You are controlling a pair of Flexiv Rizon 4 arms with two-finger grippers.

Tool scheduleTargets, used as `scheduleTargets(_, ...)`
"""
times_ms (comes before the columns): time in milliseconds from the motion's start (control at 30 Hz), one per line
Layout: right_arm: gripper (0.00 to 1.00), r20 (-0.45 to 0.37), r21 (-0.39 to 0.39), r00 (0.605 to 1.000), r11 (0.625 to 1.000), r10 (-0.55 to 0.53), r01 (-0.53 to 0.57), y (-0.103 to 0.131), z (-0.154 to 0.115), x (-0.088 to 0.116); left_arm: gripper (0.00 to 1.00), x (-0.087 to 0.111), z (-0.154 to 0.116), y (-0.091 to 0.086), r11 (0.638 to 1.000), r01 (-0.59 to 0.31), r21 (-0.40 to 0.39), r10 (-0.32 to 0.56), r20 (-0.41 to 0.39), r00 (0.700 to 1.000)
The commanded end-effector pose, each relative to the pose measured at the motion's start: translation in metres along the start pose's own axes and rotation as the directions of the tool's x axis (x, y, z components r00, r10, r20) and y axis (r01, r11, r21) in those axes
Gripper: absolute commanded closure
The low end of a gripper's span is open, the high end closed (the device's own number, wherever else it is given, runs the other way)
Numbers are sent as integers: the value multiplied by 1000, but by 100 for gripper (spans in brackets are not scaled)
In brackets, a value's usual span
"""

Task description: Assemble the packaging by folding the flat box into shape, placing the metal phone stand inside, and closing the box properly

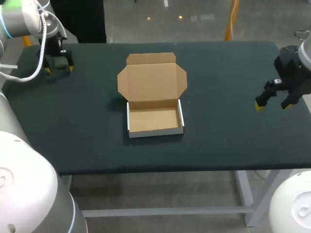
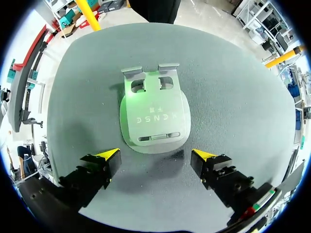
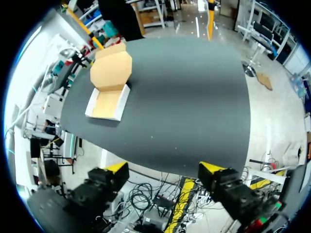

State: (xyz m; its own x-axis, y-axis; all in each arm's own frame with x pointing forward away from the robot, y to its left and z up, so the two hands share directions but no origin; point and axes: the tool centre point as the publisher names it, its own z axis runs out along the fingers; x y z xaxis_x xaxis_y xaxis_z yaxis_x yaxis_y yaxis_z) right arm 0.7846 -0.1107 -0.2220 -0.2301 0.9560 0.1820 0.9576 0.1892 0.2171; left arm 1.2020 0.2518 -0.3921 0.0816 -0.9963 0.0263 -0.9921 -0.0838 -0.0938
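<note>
Far off to the left of the box (image 1: pixel 154 109), toward the table's back corner, the phone stand (image 2: pixel 153 114) lies flat on the table (image 1: pixel 228 87), and my left gripper (image 2: pixel 155 156) hangs over it with its jaws released, the near edge of the stand just ahead of the yellow tips and nothing between them. The box is already folded into a shallow tray with its lid laid back and open, and the tray holds nothing. Well to the right of the box, my right gripper (image 3: pixel 165 170) waits out by the table's edge, jaws released as well and holding nothing. My main worry is the pickup: the stand looks like a thin metal plate lying flush, so I judge the fingers could scrape the surface or skate off its smooth rim, and a poor pinch could let it slip on the carry across to the box. The box looks light and no arm is steadying it, so setting the stand down off-centre could push it along or catch a side flap. The surface is a dark, matte covering that looks slightly textured, which may give some grip. The stand and the box are well apart, so the carry is a long one.
</note>
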Motion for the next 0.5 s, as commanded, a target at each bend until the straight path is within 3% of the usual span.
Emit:
scheduleTargets(33, 0, 3, 2, 1000, 1000, 1, -1, -1, -1, 0, 0, -2, 4, -9, 999, -1, -37, 1, -3, 1000)
scheduleTargets(500, 0, 3, 2, 1000, 1000, 1, -1, -1, -1, 0, 0, -3, 7, -18, 999, -5, -39, 5, -5, 1000)
